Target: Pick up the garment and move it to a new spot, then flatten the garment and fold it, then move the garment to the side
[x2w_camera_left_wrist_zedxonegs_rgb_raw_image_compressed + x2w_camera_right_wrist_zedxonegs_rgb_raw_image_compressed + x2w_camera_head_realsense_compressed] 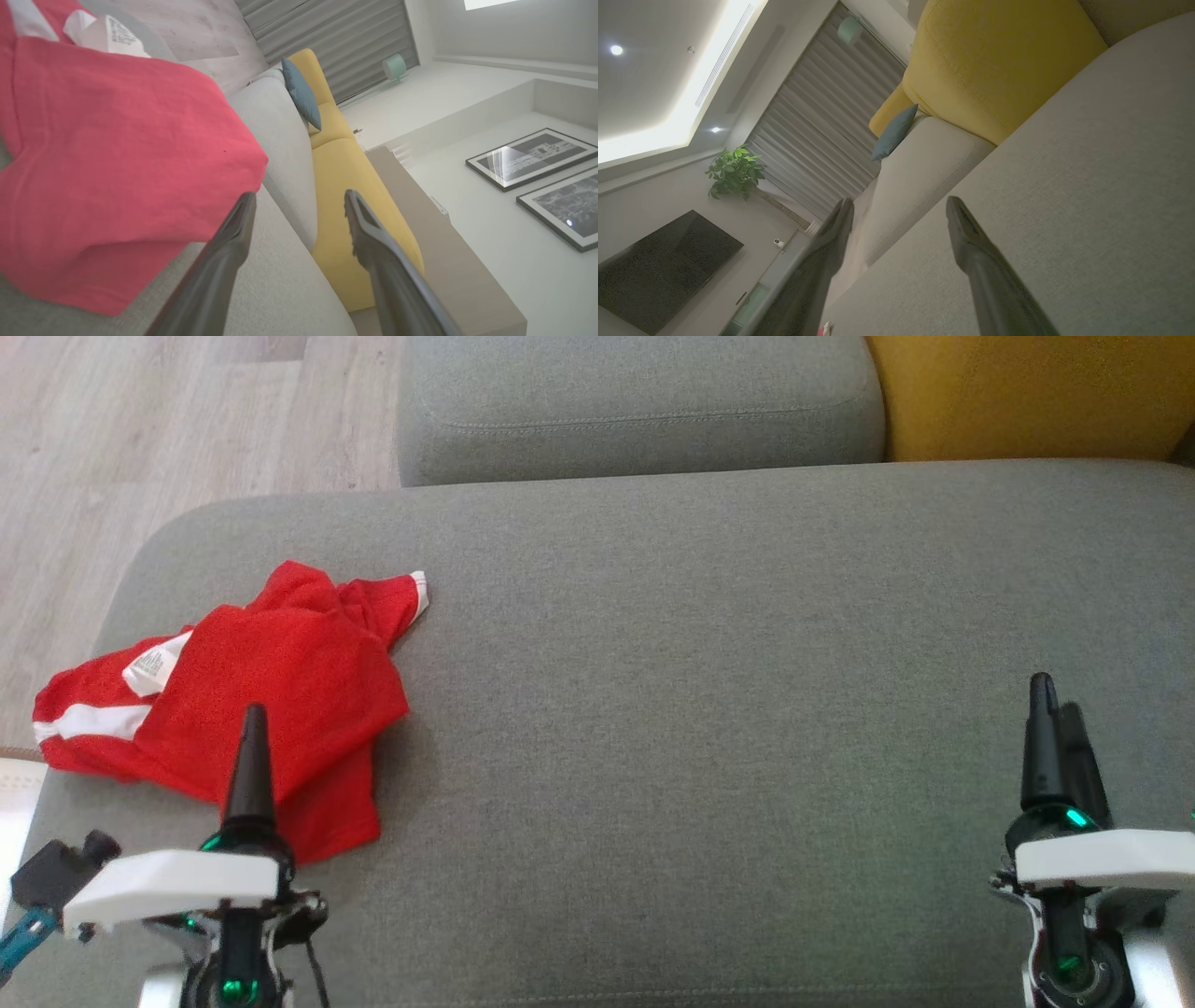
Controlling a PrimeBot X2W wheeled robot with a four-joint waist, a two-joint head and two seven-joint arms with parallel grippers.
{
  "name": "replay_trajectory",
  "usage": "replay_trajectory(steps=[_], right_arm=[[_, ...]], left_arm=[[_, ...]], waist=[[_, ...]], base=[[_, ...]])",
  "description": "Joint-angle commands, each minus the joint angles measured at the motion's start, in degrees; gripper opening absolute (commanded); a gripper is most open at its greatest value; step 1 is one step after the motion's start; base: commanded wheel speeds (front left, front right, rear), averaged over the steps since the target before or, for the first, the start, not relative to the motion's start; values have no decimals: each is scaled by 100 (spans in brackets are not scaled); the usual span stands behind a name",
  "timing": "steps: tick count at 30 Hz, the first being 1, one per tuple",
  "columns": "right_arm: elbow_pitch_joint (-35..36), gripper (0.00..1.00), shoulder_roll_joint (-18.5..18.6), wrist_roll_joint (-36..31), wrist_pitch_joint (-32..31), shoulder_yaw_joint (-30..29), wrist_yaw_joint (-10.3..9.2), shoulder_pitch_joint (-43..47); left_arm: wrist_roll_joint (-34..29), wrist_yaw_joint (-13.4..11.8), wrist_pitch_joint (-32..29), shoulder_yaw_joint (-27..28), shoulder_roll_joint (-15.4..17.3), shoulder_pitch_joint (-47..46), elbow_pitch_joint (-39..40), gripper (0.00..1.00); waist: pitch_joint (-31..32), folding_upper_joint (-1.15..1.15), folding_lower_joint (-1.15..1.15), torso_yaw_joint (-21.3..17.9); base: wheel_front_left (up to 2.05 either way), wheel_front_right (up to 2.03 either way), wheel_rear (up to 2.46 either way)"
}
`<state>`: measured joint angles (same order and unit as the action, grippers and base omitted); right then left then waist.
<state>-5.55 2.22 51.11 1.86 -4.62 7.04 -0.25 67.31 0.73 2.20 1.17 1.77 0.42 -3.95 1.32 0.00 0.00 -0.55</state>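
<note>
Garment (271, 700) lies crumpled right by the left tool (253, 719), apparently untouched

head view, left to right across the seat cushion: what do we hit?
red garment → bare stretch of grey cushion → right gripper

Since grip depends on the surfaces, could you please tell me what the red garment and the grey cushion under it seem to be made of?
Red garment: likely thin knit fabric, matte; it lies in soft folds with a fine grain. Grey cushion: apparently woven upholstery cloth, matte, with a flecked weave.
</note>
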Motion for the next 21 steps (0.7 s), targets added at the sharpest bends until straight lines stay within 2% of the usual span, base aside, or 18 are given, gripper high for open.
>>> replay_trajectory(steps=[1,10,21], right_arm=[[282,100,42,-261,93,78,20,-176],[501,100,45,-1059,245,180,23,-125],[402,100,49,-2219,431,291,27,-8]], left_arm=[[-278,-40,69,-4,69,-270,334,100],[-1380,-305,220,-439,74,-261,579,100],[-2978,-527,404,-1082,125,-202,512,100]], waist=[[6,0,0,-10],[38,0,0,-58],[111,0,0,-59]], base=[[0,0,0],[0,0,0],[0,0,0]])
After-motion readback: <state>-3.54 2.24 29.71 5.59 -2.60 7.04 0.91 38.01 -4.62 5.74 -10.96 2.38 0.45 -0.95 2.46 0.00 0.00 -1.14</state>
